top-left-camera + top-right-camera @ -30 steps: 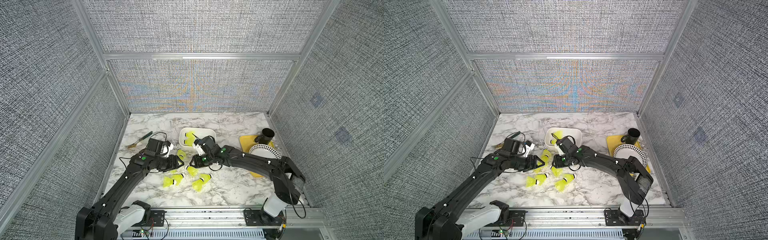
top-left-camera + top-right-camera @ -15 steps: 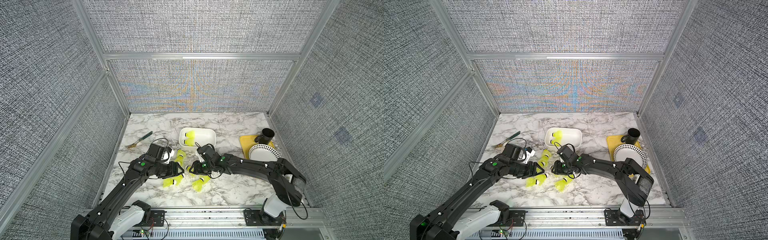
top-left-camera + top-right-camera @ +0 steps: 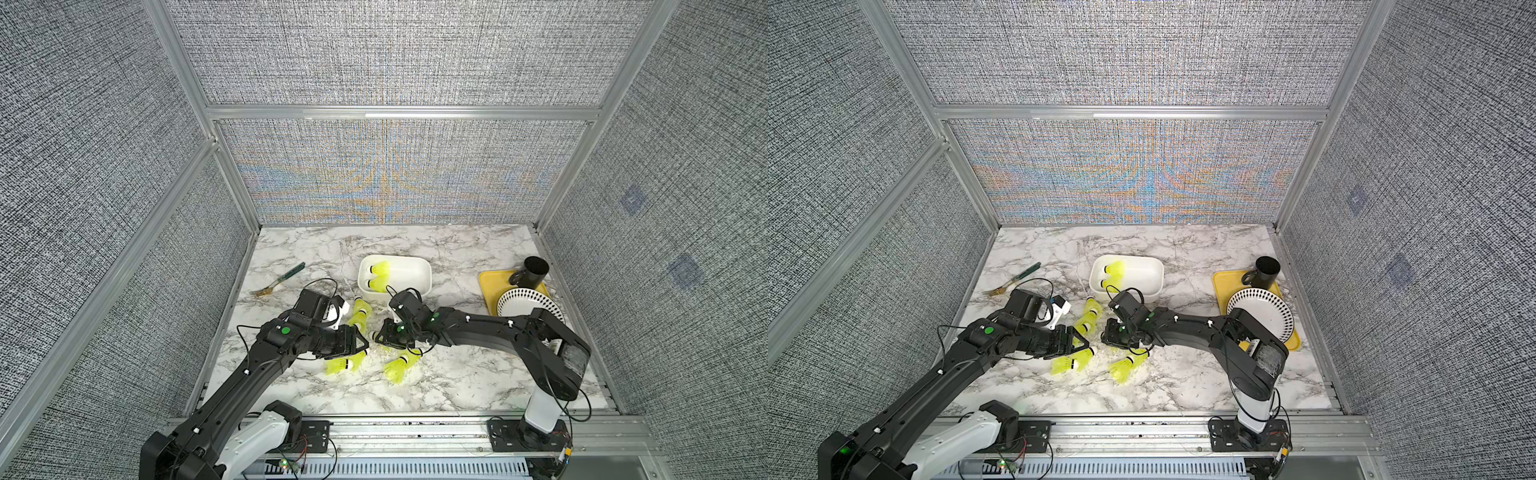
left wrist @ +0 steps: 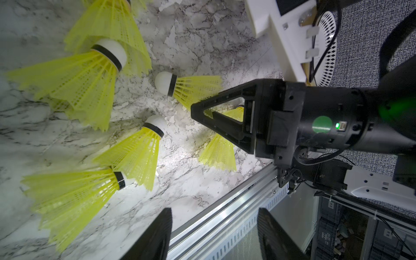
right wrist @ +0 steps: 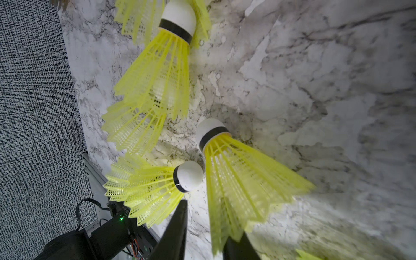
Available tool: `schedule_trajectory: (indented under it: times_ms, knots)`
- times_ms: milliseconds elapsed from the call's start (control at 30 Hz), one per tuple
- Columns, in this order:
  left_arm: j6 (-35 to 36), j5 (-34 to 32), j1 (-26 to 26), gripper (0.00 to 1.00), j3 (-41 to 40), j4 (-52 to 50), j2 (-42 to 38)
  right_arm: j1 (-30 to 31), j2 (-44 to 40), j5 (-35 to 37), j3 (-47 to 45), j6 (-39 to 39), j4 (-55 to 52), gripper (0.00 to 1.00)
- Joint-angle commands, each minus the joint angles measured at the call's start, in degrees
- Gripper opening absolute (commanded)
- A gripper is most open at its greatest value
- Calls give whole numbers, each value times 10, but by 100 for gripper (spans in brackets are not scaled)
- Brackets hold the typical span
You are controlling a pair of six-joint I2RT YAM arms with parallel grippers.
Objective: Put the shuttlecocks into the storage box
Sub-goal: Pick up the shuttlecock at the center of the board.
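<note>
Shuttlecocks (image 3: 338, 365) beside storage box (image 3: 420, 266) likely featherlight, skirts springy, crushable, so pinch near cap; left gripper (image 4: 213, 210) apart, empty; right gripper (image 5: 211, 220) straddles one skirt, clamp unclear.

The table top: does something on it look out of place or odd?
A fork lies alone at the far left, away from the plate and cup on the yellow tray. Among the loose shuttlecocks, two are nested, one cap inside another's skirt.

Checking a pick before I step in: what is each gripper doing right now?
Left gripper: open, empty.
Right gripper: jaws around a shuttlecock skirt; whether it grips cannot be told.
</note>
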Motion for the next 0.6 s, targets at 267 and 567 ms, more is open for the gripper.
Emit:
schedule_trajectory:
  times_ms: [267,567]
  knots:
    - [5,2,-2,63,-2,14,4,-5,10,8,12,-3,-1,17]
    - [2,1,-3,63,-5,21,5,-6,12,6,19,-4,-7,5]
